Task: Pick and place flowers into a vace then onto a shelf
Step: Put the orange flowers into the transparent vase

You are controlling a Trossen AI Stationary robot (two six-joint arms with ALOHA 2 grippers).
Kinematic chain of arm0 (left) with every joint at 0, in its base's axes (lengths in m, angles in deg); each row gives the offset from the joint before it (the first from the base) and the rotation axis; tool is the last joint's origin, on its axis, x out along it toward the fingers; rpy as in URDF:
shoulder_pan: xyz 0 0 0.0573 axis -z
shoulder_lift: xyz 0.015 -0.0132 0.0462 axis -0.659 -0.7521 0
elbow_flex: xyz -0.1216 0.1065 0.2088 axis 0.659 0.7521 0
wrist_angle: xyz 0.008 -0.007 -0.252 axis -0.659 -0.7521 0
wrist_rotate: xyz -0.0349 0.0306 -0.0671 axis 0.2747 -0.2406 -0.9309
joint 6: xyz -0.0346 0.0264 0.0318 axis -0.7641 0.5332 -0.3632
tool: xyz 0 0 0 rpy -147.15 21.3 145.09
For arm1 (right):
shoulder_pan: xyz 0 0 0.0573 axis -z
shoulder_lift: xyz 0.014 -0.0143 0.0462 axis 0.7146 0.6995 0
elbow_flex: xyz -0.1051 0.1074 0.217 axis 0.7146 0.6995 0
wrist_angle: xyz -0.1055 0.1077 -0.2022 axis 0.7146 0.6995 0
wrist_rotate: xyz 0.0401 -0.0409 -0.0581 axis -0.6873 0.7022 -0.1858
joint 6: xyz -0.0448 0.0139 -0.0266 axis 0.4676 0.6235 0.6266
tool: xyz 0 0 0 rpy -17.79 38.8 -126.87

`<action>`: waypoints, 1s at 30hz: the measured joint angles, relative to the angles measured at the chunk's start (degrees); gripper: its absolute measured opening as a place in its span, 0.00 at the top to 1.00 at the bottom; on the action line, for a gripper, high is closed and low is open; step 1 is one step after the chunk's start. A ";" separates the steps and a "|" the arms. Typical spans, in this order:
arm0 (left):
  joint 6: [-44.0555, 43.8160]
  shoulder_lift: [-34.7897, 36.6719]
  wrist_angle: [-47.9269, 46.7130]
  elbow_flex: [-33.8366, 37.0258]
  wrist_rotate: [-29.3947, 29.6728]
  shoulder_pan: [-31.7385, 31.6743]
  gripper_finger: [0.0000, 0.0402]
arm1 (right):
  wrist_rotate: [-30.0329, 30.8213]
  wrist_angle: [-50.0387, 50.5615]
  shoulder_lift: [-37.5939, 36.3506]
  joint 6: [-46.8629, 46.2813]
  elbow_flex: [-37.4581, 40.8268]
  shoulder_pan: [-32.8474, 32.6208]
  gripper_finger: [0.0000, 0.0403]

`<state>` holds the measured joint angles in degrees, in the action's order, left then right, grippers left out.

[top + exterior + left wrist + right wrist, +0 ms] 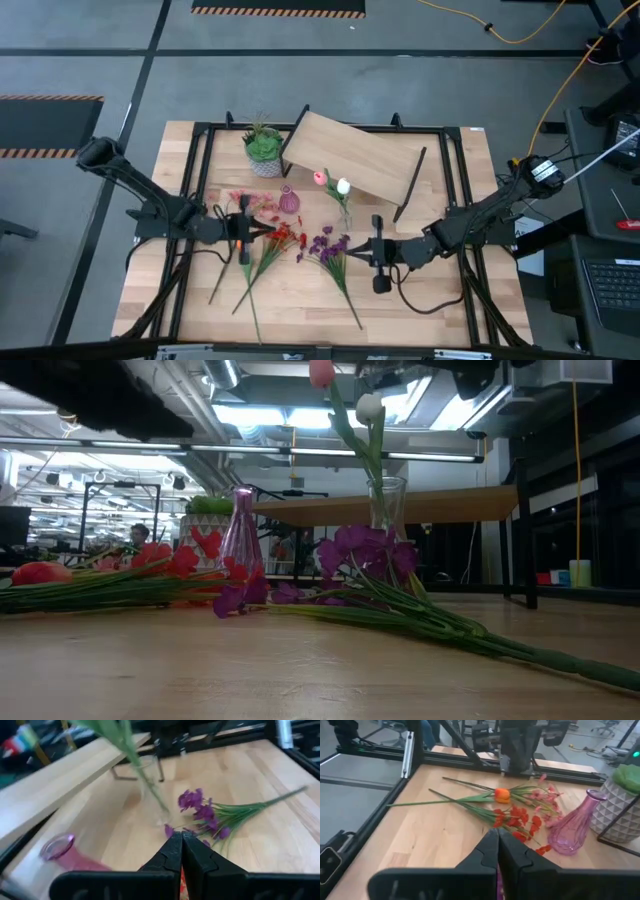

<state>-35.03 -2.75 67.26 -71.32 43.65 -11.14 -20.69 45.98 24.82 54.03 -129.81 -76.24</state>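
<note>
Between shelf (355,155) and flowers (268,247): pink vase (289,201).

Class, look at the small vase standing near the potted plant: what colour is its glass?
The small vase is translucent pink; the right wrist view shows it best.

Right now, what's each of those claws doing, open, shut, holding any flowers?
Left gripper: shut, nothing visible between its fingers.
Right gripper: shut, above the purple flowers; whether it grips a stem cannot be told.
</note>
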 joint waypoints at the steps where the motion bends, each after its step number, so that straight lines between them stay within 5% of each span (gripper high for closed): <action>1: -2.52 -0.59 -3.06 -1.62 1.50 1.08 1.00 | 0.00 0.03 0.00 0.05 0.00 -0.25 0.99; 10: -13.06 -14.39 -18.90 -14.98 4.55 7.89 1.00 | 6.22 -0.17 0.04 0.52 2.61 -0.67 0.99; 15: -25.57 -21.33 -33.76 -23.35 3.86 9.28 1.00 | 6.09 -8.74 -0.30 3.58 8.67 -0.52 0.99; 25: -51.88 -29.23 -62.05 -39.14 -11.46 9.44 1.00 | 3.12 -22.76 -5.55 7.57 20.75 2.30 1.00; 30: -60.33 -31.60 -68.95 -42.92 -15.67 9.67 1.00 | 3.15 -25.40 -5.79 7.48 22.98 2.97 0.99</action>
<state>-95.36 -34.35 -1.68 -114.24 27.98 -1.47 -17.54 20.58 19.03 61.51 -106.83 -73.27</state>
